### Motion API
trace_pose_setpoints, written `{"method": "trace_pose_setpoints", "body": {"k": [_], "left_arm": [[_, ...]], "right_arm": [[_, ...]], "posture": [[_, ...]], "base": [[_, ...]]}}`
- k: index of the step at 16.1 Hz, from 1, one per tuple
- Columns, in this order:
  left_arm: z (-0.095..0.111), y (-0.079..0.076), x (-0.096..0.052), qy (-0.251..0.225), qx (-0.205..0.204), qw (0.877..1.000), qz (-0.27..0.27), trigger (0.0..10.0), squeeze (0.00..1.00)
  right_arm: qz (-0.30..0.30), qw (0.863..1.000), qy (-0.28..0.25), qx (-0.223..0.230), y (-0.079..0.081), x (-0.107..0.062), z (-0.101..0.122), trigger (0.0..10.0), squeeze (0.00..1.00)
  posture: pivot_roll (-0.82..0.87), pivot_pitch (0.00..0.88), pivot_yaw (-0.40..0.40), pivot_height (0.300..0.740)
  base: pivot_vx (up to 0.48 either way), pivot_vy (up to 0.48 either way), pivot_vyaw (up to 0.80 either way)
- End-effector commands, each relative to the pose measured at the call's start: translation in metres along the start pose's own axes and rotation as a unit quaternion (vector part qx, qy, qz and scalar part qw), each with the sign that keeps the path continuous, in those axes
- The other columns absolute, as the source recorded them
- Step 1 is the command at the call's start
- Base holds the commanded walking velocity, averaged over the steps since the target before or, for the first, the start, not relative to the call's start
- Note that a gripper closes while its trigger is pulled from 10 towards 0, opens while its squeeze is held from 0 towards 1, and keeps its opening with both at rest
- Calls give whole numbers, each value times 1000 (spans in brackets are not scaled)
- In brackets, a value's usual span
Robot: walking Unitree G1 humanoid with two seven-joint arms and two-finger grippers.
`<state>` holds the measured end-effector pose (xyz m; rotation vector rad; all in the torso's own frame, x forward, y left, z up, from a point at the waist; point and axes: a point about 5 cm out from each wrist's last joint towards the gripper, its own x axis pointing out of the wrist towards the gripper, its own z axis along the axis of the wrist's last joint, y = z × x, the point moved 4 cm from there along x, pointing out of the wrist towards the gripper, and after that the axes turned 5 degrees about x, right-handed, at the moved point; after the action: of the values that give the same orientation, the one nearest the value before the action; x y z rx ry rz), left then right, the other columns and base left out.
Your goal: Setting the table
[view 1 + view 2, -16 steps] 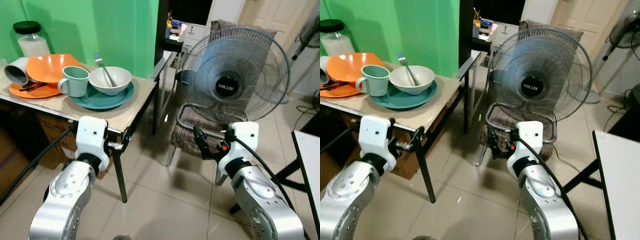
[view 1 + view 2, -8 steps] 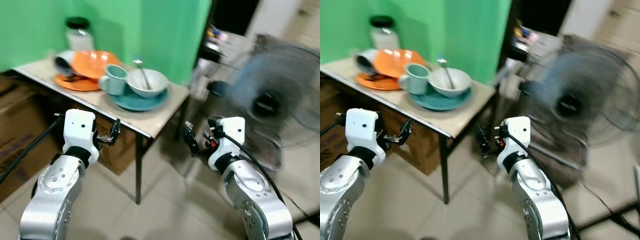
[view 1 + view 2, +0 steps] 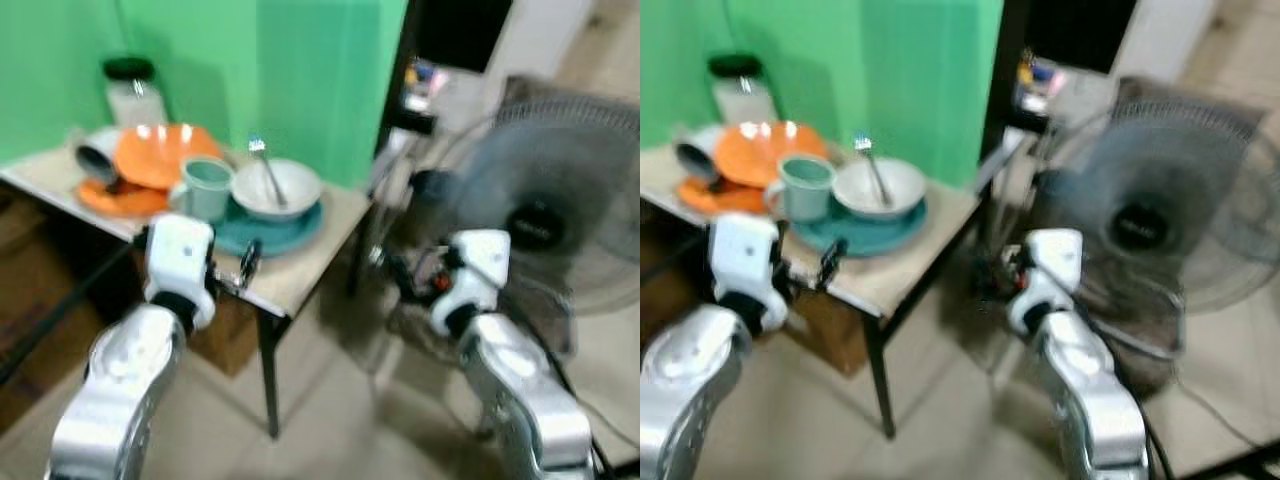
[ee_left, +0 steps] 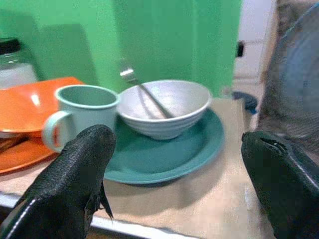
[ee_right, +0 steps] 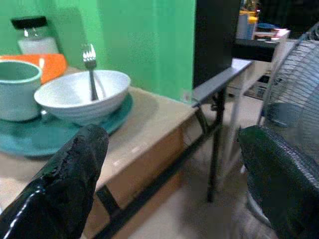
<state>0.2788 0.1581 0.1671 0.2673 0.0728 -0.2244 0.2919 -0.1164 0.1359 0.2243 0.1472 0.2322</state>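
A small table (image 3: 310,262) stands against the green wall. On it a teal plate (image 3: 290,225) holds a white bowl (image 3: 275,188) with a fork (image 3: 262,165) in it. A teal mug (image 3: 207,186) stands beside the bowl, with an orange bowl (image 3: 165,153) on orange plates further left. My left gripper (image 3: 248,268) is open, level with the table's front edge and facing the plate (image 4: 164,154) and bowl (image 4: 164,107). My right gripper (image 3: 395,272) is open, off the table's right end, with the bowl (image 5: 82,94) off to its left.
A glass jar (image 3: 132,88) with a black lid and a tipped white cup (image 3: 95,160) sit at the table's far left. A large standing fan (image 3: 545,215) fills the right side, close behind my right arm. Tiled floor lies below.
The view has swung and blurred, and the table now sits nearer and more central. Both grippers stay open and have come closer to the table's edge.
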Motion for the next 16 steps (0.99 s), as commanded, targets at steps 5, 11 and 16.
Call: {"method": "trace_pose_setpoints", "body": {"k": [5, 11, 16], "left_arm": [[12, 5, -5, -14, 16, 1000, -1, 10000, 0], [18, 5, -4, -21, 25, 999, -17, 10000, 0], [20, 2, -3, -23, 40, 998, -40, 10000, 0]], "right_arm": [[74, 997, -20, -8, 27, 7, 10, 10000, 0], [101, 994, -32, 25, 38, 6, 15, 10000, 0], [80, 994, -49, 55, 31, 12, 26, 10000, 0]], "posture": [[170, 0, -78, 740], [184, 0, -64, 740], [184, 0, -54, 740]], "base": [[342, 0, 320], [342, 0, 667], [329, 0, 0]]}}
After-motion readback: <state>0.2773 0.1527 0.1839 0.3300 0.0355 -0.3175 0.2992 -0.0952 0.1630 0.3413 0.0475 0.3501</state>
